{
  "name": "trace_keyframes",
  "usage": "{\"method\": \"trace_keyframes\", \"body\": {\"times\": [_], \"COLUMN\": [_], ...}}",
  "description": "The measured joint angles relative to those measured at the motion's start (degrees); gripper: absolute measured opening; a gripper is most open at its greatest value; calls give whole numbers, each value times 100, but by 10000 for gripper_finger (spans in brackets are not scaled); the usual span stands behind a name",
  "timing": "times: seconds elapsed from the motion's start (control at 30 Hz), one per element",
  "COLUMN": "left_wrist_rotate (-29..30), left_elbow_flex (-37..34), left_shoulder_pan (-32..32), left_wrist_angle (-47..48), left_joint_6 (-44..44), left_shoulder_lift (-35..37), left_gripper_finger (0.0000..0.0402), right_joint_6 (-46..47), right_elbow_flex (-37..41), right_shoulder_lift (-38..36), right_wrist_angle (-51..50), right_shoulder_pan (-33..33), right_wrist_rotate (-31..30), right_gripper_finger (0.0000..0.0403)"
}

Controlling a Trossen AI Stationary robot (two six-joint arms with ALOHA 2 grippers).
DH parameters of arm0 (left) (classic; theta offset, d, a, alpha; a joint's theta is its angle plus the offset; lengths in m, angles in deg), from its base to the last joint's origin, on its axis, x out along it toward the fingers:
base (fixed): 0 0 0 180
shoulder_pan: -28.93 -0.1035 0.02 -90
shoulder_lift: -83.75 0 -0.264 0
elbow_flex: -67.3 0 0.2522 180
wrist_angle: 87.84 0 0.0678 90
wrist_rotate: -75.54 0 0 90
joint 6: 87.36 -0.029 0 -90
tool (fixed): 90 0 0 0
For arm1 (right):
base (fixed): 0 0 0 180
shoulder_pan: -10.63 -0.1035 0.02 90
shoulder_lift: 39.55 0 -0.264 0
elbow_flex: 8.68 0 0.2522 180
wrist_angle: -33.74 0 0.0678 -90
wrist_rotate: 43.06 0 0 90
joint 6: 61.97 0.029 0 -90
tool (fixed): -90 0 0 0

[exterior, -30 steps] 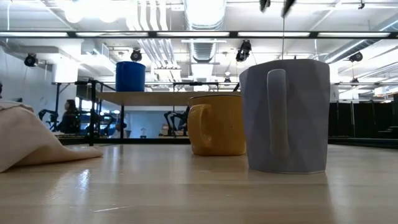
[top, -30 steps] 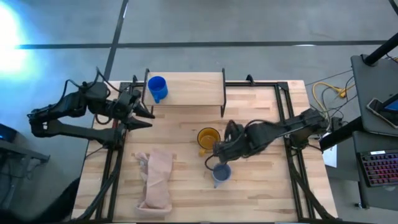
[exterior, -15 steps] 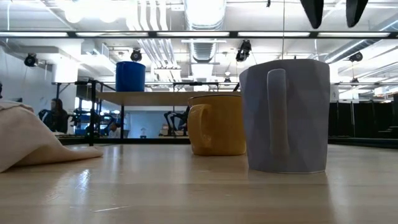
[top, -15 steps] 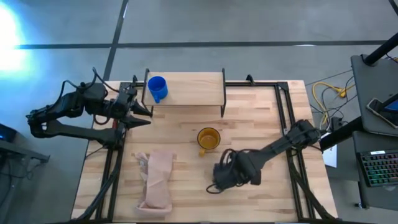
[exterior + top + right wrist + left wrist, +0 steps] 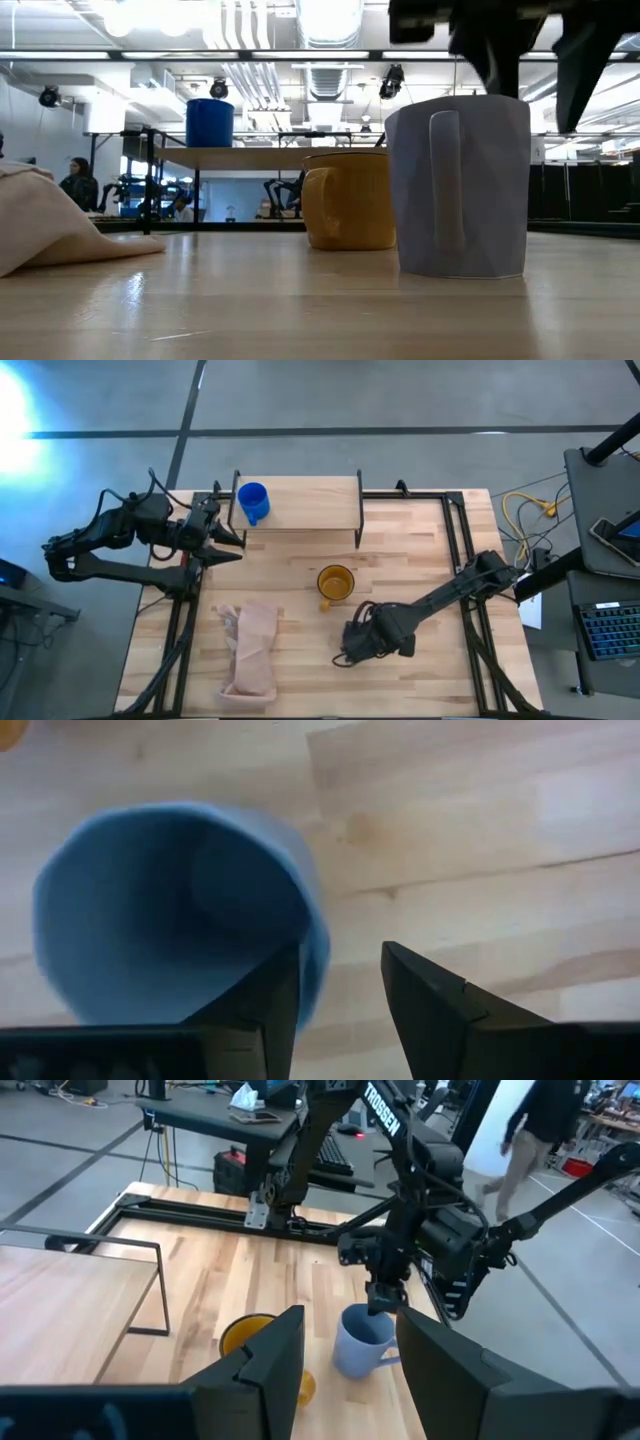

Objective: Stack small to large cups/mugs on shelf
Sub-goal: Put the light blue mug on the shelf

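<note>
Right tool [image 5: 530,75] sits low over the grey-blue mug [image 5: 459,186] at lower centre of the high view, where the arm covers the mug almost entirely. In the low view its dark fingers [image 5: 498,55] are spread and straddle the rim on the mug's right side, their upper parts cut off by the frame's top edge. The right wrist view looks straight down into the mug, one finger inside the wall and one outside; whether either pad touches the wall cannot be made out. The mug stands upright on the worktop [image 5: 420,540], handle facing the low camera. The yellow-orange mug [image 5: 335,582] stands upright just up and left of it in the high view, apart from it. The bright blue mug [image 5: 252,501] stands on the shelf [image 5: 310,500] near its left end; its base is hidden by the shelf board in the low view. Left tool [image 5: 232,544] hangs beside the shelf's left edge, fingers spread, holding nothing. A tan bag [image 5: 250,648] lies crumpled at lower left of the worktop. A person [image 5: 545,1125] in the room beyond is cut off at the top of the left wrist view.
</note>
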Motion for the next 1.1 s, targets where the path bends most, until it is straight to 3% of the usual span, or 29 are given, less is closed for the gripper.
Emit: {"method": "trace_keyframes", "body": {"times": [0.4,0.93,1.1], "left_wrist_rotate": [0,75,153], "left_elbow_flex": [0,0,0], "left_shoulder_pan": [0,0,-2], "left_wrist_angle": [-11,-9,-9], "left_joint_6": [142,147,149], "left_shoulder_lift": [0,0,0], "left_gripper_finger": [146,146,146], "right_joint_6": [-79,-473,-683], "right_elbow_flex": [396,708,707], "right_shoulder_lift": [-33,-31,-33], "right_wrist_angle": [306,1022,1034], "right_shoulder_pan": [22,84,148], "right_wrist_rotate": [-148,-139,-100], "right_gripper_finger": [132,23,16]}}
